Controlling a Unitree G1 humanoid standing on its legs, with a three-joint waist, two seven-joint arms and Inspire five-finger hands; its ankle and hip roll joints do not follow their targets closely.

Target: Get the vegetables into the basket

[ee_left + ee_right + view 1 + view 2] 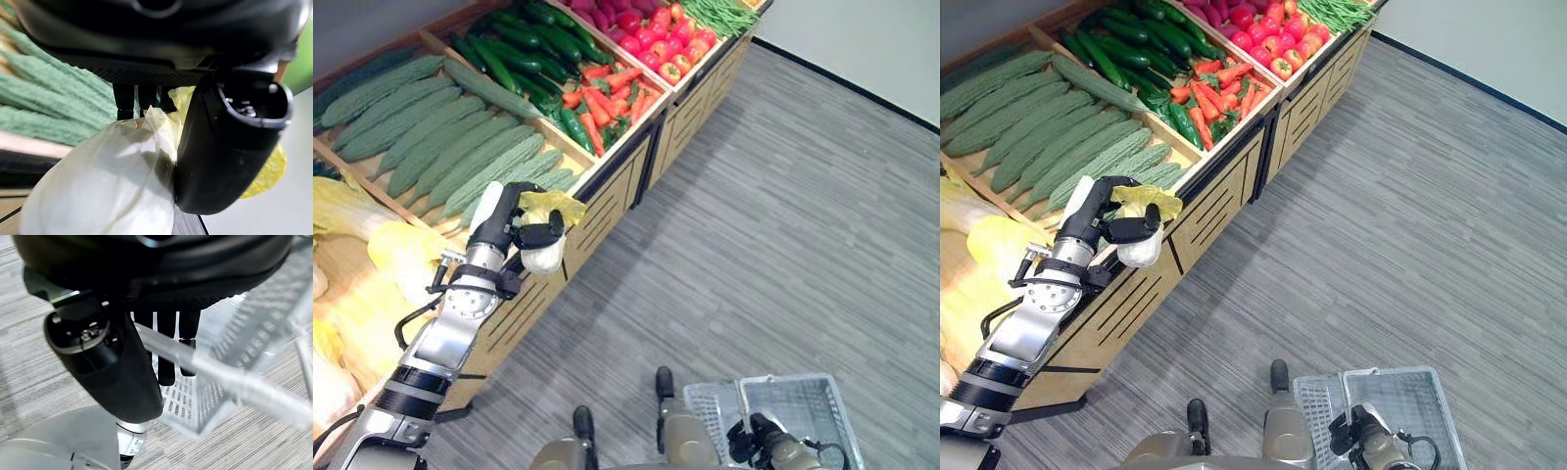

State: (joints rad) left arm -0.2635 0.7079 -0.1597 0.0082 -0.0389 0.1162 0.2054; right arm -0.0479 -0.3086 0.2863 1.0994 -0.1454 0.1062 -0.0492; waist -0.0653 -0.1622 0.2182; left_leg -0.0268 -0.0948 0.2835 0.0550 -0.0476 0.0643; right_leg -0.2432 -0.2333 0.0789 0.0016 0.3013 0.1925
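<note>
So the napa cabbage (544, 233) is up off the display, gripped in the left hand (509, 227), hanging just past the front edge of the wooden produce stand (607, 201), roughly at 9 o'clock in the head views. The fingers and thumb are curled round it, thumb pressing the pale stalk end, with the crinkly yellow leaves sticking out on top toward 12. In the left wrist view the thumb (230, 142) sits right against the white base, which looks like the smart spot to hold: my guess is the stalk is firm and fairly hefty, while the leaves are soft, floppy and would tear or bruise if squeezed. It's probably a bit smooth too, so a wrap-around hold beats a pinch. The grey plastic basket (798, 406) is way down at 5 o'clock over the grey floor, well apart from the cabbage, and the right hand (1359, 436) has it by the handle; in the right wrist view the fingers (168, 345) are hooked over the metal handle bar (215, 374). Behind the cabbage at 10 o'clock there's the bin of bitter gourds (440, 147), more napa cabbages (372, 255) at 8, then cucumbers (519, 49), carrots (607, 93) and red tomatoes (656, 39) running toward 1 o'clock.
</note>
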